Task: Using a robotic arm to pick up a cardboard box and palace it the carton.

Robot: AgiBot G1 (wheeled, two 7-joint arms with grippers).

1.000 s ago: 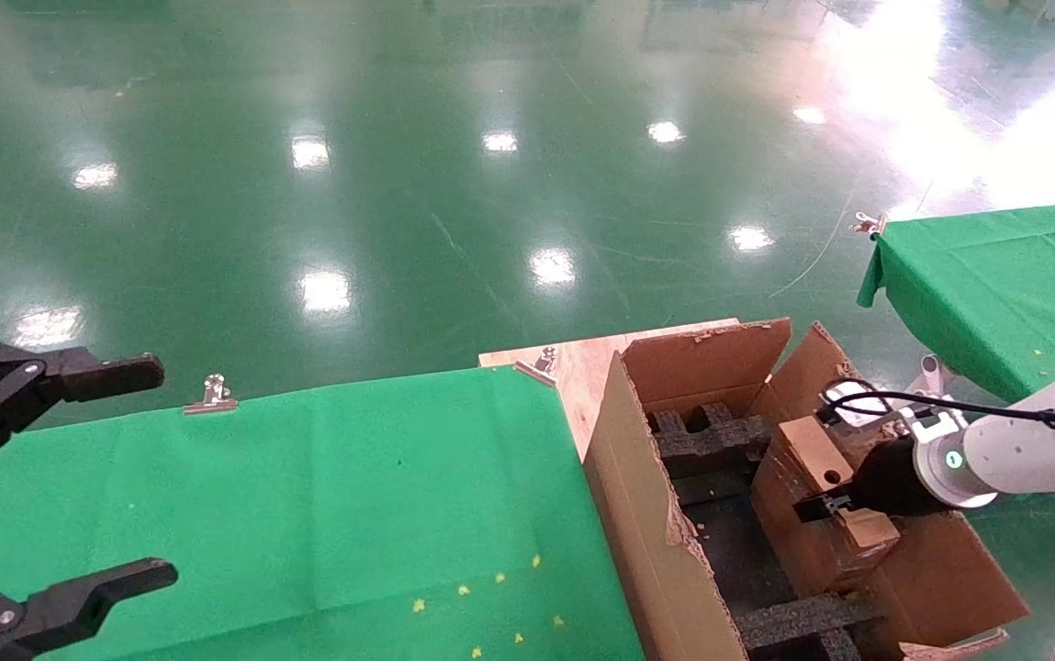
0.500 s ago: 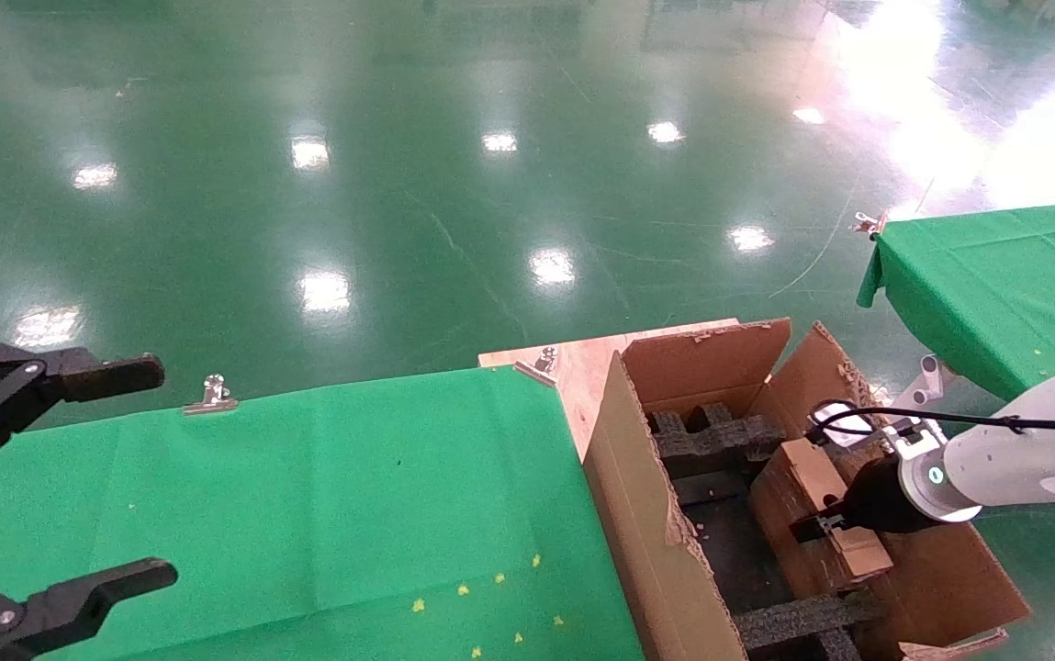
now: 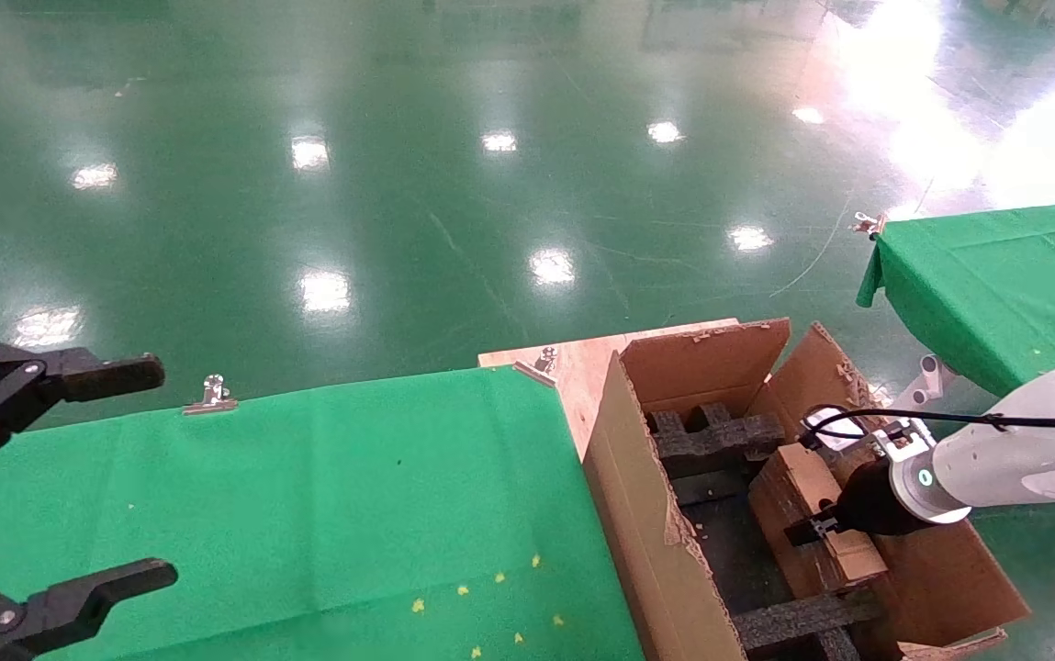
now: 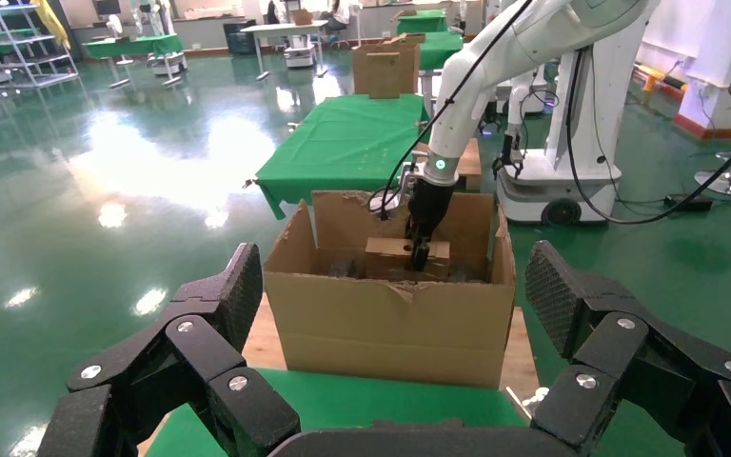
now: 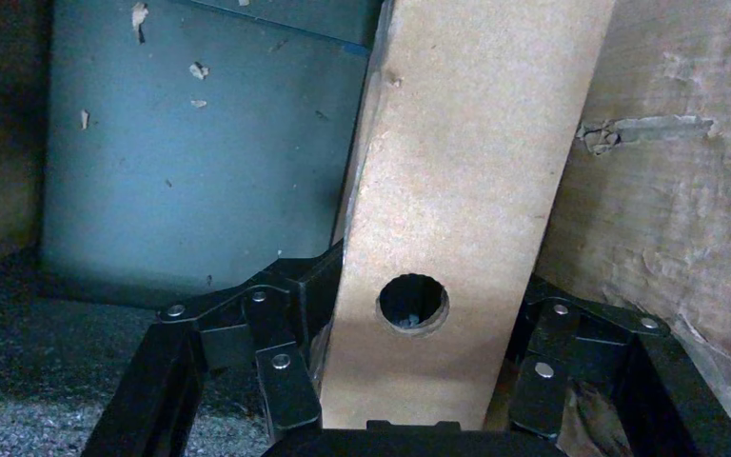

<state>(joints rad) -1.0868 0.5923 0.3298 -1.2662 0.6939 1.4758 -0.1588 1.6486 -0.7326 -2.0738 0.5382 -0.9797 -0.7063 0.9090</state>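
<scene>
- Left gripper (image 3: 50, 477): all-black, idle over the near-left corner of the green-clothed table (image 3: 325, 514); fingers spread wide apart, holding nothing
- Right gripper (image 5: 419, 376): on the white robotic arm (image 3: 1014, 464), reaching down inside the carton (image 3: 637, 514); fingers clamped on both sides of the cardboard box (image 3: 807, 514)
- Cardboard box: small, brown, round hole (image 5: 412, 305) in one face; inside the carton, against its right-hand wall, tilted
- Carton: large, corrugated, flaps open and ragged, black foam inserts (image 3: 720, 436) within; stands just beside the table's right edge
- Second green-clothed table (image 3: 995, 285): far right, well apart
- Glossy green floor (image 3: 490, 138): beyond
</scene>
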